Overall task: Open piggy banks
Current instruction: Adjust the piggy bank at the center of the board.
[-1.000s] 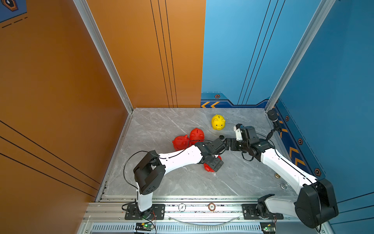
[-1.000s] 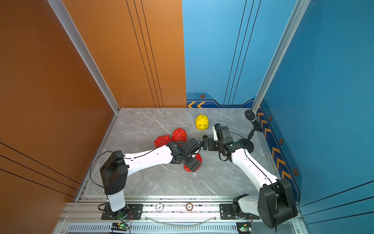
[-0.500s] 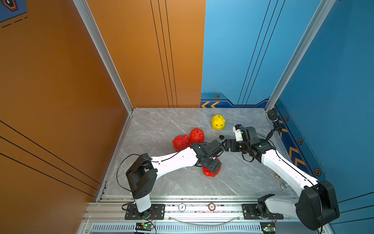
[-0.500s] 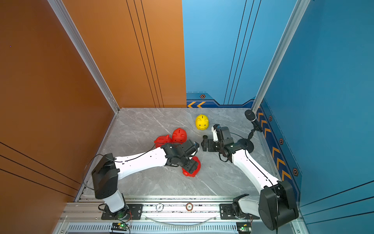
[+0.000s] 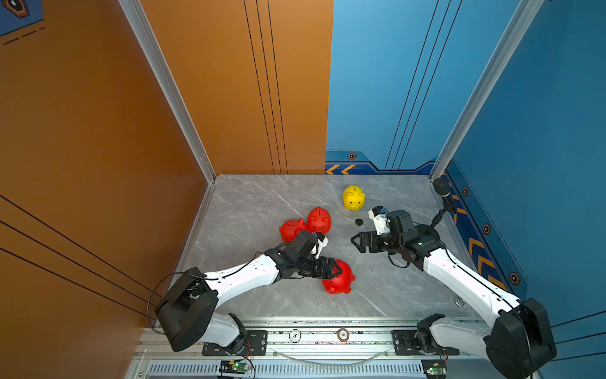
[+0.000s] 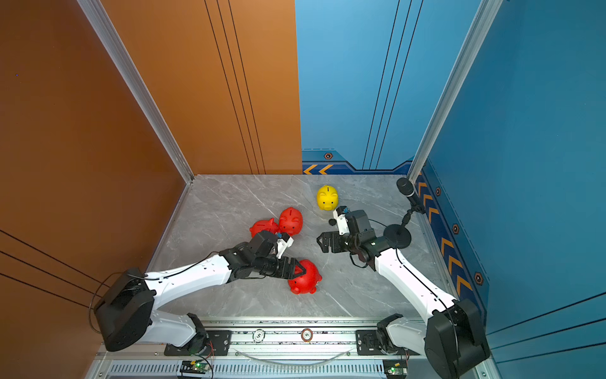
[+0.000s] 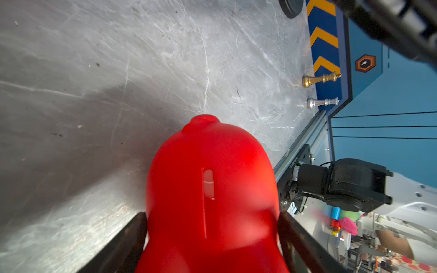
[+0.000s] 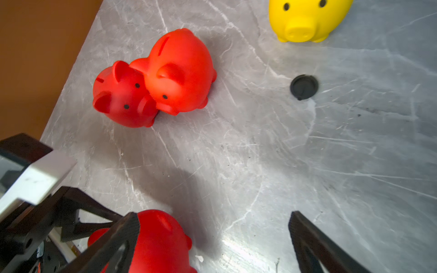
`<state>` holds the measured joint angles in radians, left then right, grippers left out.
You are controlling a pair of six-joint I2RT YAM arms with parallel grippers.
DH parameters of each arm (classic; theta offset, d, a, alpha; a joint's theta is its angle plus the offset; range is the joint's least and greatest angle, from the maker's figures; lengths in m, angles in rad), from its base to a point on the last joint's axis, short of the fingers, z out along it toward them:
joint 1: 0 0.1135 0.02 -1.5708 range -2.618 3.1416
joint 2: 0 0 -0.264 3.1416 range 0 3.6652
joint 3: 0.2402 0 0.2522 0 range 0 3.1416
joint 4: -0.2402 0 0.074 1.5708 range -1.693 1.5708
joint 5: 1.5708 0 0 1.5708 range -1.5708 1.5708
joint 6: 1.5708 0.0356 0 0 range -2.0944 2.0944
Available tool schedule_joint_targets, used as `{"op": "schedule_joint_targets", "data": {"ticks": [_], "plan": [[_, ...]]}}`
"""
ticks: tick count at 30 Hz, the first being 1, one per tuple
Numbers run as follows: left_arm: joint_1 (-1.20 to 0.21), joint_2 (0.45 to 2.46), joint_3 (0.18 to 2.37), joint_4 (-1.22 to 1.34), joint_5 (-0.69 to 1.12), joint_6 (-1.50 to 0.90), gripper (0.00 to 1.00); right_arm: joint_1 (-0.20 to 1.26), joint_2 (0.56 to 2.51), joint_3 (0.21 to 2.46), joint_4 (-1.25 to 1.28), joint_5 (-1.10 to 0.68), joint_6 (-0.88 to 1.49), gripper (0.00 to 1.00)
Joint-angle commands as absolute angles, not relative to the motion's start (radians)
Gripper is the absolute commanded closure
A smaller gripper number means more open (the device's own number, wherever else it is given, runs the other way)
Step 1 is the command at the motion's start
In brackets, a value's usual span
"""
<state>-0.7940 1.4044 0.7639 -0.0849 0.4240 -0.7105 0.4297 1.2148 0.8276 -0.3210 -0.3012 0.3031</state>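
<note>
Left claw (image 5: 337,269) pinched on one red piggy bank (image 5: 341,283), right claw (image 5: 354,242) spread wide and empty, two other red piggy banks (image 5: 318,220) touching, one yellow piggy bank (image 5: 353,198), one black plug (image 5: 359,221).

Perched high in both top views, staring steeply down over the whole marble table (image 5: 249,210). Jammed right against the near red piggy bank (image 7: 212,189) from the left wrist; a bit farther back from the right wrist, catching that same bank at frame edge.
</note>
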Motion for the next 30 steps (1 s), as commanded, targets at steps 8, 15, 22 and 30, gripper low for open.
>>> {"op": "schedule_joint_targets", "data": {"ticks": [8,15,22,30], "plan": [[-0.705,1.396,0.714,-0.117,0.448,-0.662,0.07,0.522,1.229,0.804,-0.321,-0.316,0.307,0.0],[-0.679,1.404,0.714,-0.124,0.462,-0.628,0.07,0.561,1.176,0.733,-0.337,-0.242,0.354,0.0],[-0.679,1.422,0.721,-0.117,0.448,-0.615,0.07,0.586,1.095,0.598,-0.247,-0.236,0.465,0.18],[-0.697,1.439,0.691,-0.045,0.447,-0.631,0.07,0.679,1.038,0.518,-0.233,-0.225,0.504,0.29]]}}
